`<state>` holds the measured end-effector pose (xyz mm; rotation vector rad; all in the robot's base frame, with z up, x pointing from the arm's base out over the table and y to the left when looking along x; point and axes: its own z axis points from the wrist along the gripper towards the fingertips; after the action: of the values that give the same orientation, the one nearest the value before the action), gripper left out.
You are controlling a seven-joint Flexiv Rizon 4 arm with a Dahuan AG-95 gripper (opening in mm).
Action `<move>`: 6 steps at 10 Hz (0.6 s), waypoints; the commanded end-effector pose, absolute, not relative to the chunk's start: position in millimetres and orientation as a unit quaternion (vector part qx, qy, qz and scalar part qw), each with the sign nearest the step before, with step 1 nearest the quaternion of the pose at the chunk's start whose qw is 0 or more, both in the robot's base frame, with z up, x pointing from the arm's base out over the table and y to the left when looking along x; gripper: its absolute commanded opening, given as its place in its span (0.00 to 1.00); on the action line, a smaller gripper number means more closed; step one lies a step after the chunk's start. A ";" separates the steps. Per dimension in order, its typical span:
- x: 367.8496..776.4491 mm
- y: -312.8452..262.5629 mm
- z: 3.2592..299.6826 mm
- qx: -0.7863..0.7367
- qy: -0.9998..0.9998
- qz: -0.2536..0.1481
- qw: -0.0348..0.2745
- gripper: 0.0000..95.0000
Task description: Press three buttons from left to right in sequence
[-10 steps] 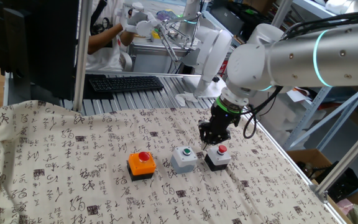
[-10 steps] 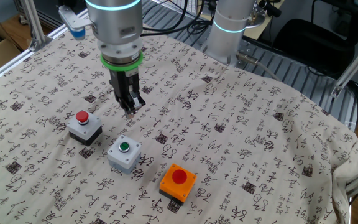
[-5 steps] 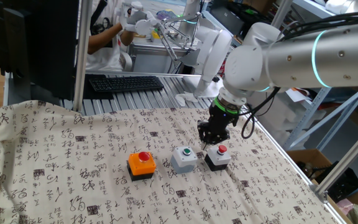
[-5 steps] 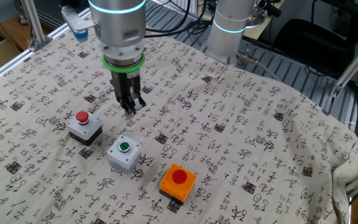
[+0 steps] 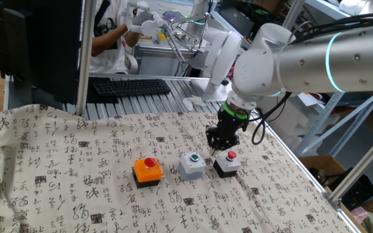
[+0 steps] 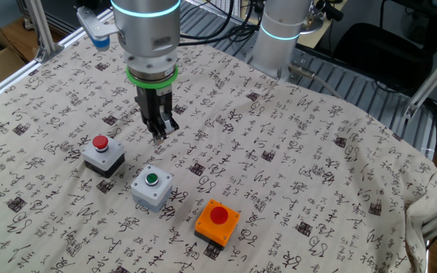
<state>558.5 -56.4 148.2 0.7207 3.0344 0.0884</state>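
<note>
Three button boxes stand in a row on the patterned cloth. The orange box with a red button (image 5: 147, 171) (image 6: 218, 221) is at the left in one fixed view. The light grey box with a green button (image 5: 192, 166) (image 6: 152, 189) is in the middle. The black box with a small red button (image 5: 226, 164) (image 6: 103, 154) is at the right. My gripper (image 5: 214, 147) (image 6: 158, 136) points down just behind the gap between the grey and black boxes, touching none. Its fingertips meet at a point, shut on nothing.
A cloth with printed characters (image 5: 70, 162) covers the table. A black keyboard (image 5: 131, 86) lies behind it, with a person (image 5: 109, 39) further back. A second robot's base (image 6: 283, 34) stands at the far edge. Metal frame posts (image 5: 83, 58) flank the table.
The arm has shifted only a few pixels sideways; the gripper stays at nearly the same spot. The three boxes have not moved.
</note>
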 end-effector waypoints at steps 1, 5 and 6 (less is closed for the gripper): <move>559.2 -56.6 148.8 0.232 0.972 0.028 0.012 0.00; 562.4 -67.1 152.9 0.222 0.975 0.027 0.011 0.00; 563.9 -70.5 153.3 0.219 0.975 0.027 0.011 0.00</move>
<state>564.8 -72.8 154.2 0.6807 3.0426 0.0769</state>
